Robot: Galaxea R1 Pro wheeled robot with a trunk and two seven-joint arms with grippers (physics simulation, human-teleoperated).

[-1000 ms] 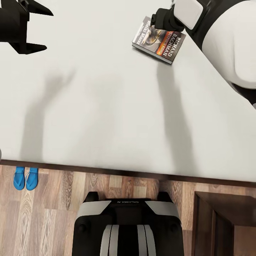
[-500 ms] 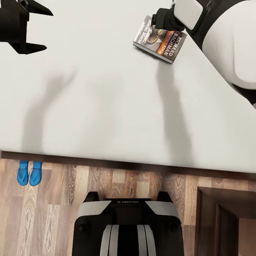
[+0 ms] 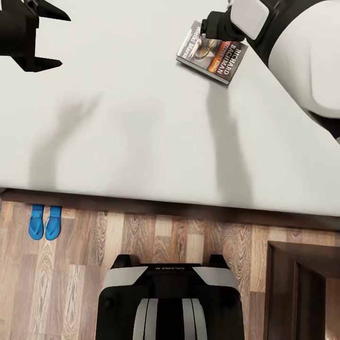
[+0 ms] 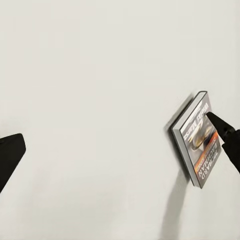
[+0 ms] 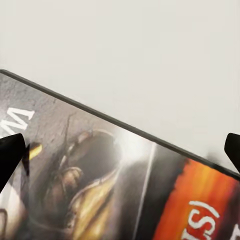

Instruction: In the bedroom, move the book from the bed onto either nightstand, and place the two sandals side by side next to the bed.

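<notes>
The book (image 3: pixel 211 55) lies flat on the bed (image 3: pixel 141 118), on the pale mattress, far from the robot and toward its right side. Its cover faces up, with white letters and an orange band.

The right pincer (image 3: pixel 204 29) hangs right over the far edge of the book. In the right wrist view the two dark fingertips (image 5: pixel 11 159) sit wide apart, one at each side of the picture, with the book's cover (image 5: pixel 100 190) between them. The pincer is wide open and has hold of nothing. The pictures do not make clear if a tip touches the book or floats just above it.

The left pincer (image 3: pixel 45 38) is out over the bare mattress on the robot's left, well apart from the book. Its two black fingers (image 3: pixel 52 12) are spread wide and hold nothing. In the left wrist view the book (image 4: pixel 196 145) shows far off with the right pincer's dark tip (image 4: pixel 225 137) on top of it.

The two blue sandals (image 3: pixel 45 222) lie side by side on the wood floor (image 3: pixel 156 236), just beside the dark edge of the bed. A dark brown nightstand (image 3: pixel 302 288) stands on the floor at the robot's right, near the bed.
</notes>
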